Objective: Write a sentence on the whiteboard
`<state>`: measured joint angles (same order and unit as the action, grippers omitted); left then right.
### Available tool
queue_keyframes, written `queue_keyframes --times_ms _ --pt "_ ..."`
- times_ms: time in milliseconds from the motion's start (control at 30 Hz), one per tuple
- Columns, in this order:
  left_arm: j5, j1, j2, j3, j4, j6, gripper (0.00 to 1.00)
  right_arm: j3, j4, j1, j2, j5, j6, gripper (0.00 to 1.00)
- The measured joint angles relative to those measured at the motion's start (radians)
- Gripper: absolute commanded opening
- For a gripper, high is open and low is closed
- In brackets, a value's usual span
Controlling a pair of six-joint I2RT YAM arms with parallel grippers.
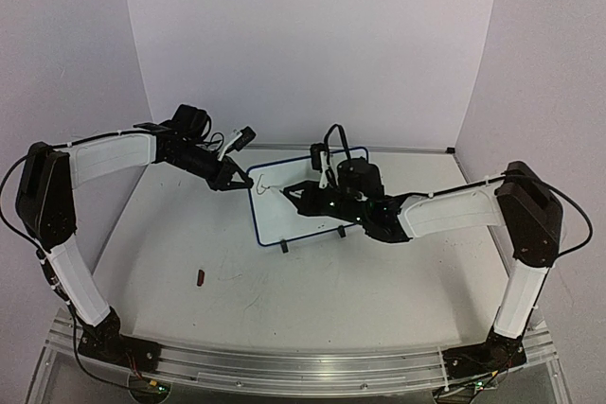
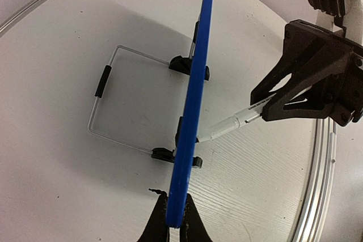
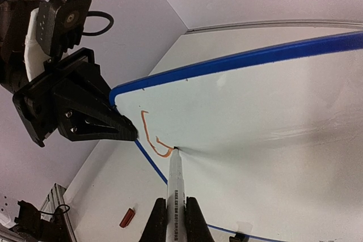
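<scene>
**Top external.** The whiteboard [image 1: 308,198] stands upright near mid-table, turned a little and well clear of the walls. The left gripper [image 1: 239,182] is pinched on its left edge. The right gripper [image 1: 289,192] is clamped around the marker [image 1: 272,188], whose tip is at the upper-left corner of the face. The table [image 1: 379,295] is bare in front. A small red piece [image 1: 200,278], probably the cap, lies well apart at near left. I judge there is ample room to travel right, though my right forearm lies low just before the board and could nudge it.

**Left wrist.** The board shows edge-on, its blue edge squeezed between my fingers, with the wire stand [image 2: 108,97] behind it. The marker pushes on the face from one side. The only braces are this one-edge pinch and the stand. Too much pressure could pivot the board or slide it out of the pinch.

**Right wrist.** The sentence [image 3: 152,135] is only an orange-red curl, one letter at most, close to the left edge. The left fingertips sit just beside it, so any leftward stroke risks a gripper clash. The marker is held well back from its tip, so I expect wobble or twist under load. The face is free to the right and below.
</scene>
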<state>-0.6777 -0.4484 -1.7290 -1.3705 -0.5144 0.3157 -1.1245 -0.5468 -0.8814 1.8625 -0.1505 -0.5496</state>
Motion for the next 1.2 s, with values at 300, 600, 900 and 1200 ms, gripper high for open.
queue_keyframes --times_ms 300,600,900,1200 --pt "0.000 0.000 0.000 0.000 0.000 0.000 0.00 -0.009 0.018 0.000 0.004 -0.006 -0.001 0.00" --pt "0.001 0.000 0.000 0.000 0.000 0.000 0.00 -0.009 0.027 0.000 0.021 -0.027 -0.010 0.00" --pt "0.001 0.000 0.000 0.000 0.000 0.000 0.00 -0.009 0.032 0.000 0.021 -0.035 -0.012 0.00" --pt "0.000 -0.002 0.000 0.000 -0.001 0.000 0.00 0.016 0.041 0.007 -0.017 -0.093 0.004 0.00"
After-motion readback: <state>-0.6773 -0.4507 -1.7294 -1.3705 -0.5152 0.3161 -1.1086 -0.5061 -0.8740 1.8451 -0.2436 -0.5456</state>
